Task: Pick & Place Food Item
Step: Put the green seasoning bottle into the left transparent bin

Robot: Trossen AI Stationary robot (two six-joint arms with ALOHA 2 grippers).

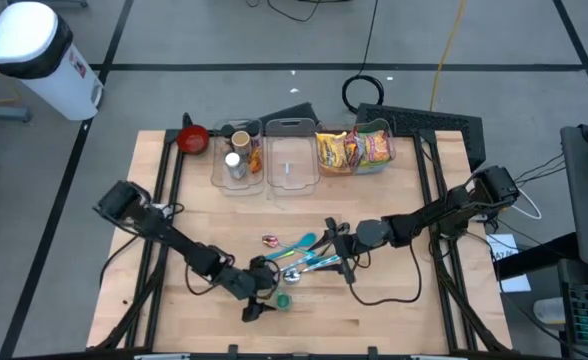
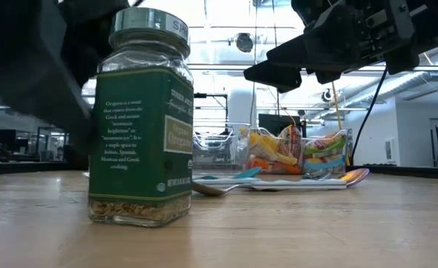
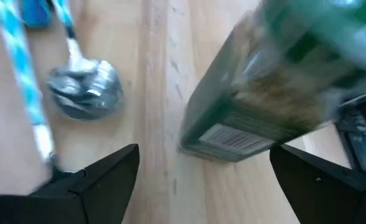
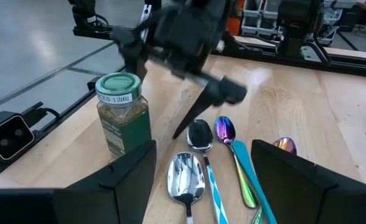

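A green-labelled oregano jar (image 2: 141, 119) with a green lid (image 4: 119, 87) stands upright on its base on the wooden table, near the front middle (image 1: 283, 299). My left gripper (image 3: 201, 155) is open right beside the jar, its fingers low over the table; it also shows in the right wrist view (image 4: 201, 99). In the left wrist view the jar (image 3: 264, 93) lies just ahead of the fingers, nearer one of them. My right gripper (image 4: 201, 152) is open above several spoons (image 1: 304, 258), right of the jar.
Several spoons (image 4: 198, 162) with blue and iridescent handles lie between the two grippers. Clear bins (image 1: 292, 155) stand along the far edge, one holding snack packets (image 1: 354, 150), one holding cans (image 1: 236, 150). A red bowl (image 1: 192, 138) sits at the far left.
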